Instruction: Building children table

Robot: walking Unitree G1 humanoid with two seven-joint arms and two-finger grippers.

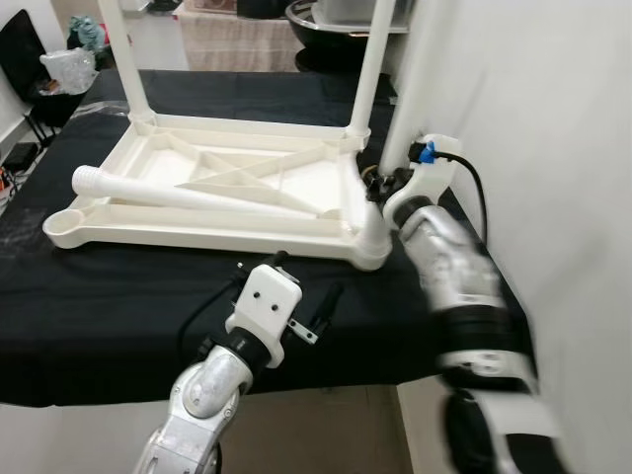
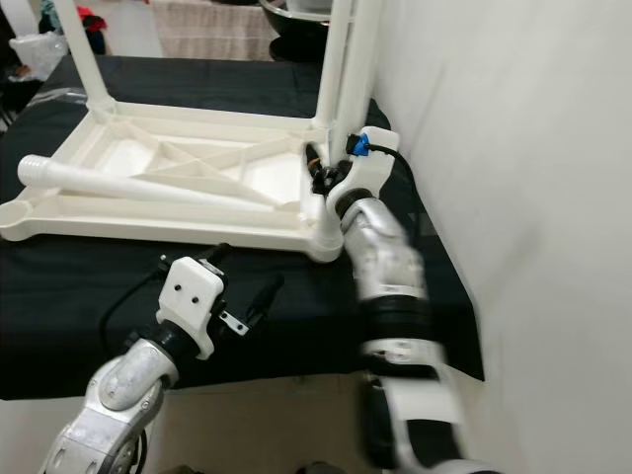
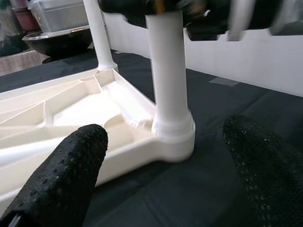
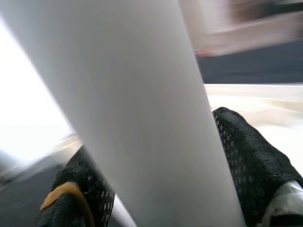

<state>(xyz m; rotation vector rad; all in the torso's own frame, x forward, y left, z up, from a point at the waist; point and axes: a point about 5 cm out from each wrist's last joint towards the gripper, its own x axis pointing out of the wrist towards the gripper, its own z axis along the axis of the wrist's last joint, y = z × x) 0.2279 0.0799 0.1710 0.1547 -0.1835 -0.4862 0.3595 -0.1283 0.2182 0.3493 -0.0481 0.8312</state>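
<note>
- While upturned on the black counter (image 1: 118, 316), white tabletop (image 1: 197, 212) carries a loose leg (image 1: 188, 197) across it.
- Right gripper (image 1: 380, 183): jaws clamped on upright leg (image 1: 407, 89), 3 o'clock corner.
- Left gripper (image 1: 321, 306): jaws wide, 6 o'clock.

A black cloth (image 1: 118, 316) covers the surface; a dark bowl (image 1: 326, 20) sits behind.

White wall (image 1: 573, 118) beside black-draped surface (image 1: 99, 296)

A white plastic tabletop (image 1: 227, 188) lies upside down, ribbed underside up. Three white legs (image 1: 370, 69) stand upright in its corner sockets; a fourth leg (image 1: 188, 197) lies loose across it.
</note>
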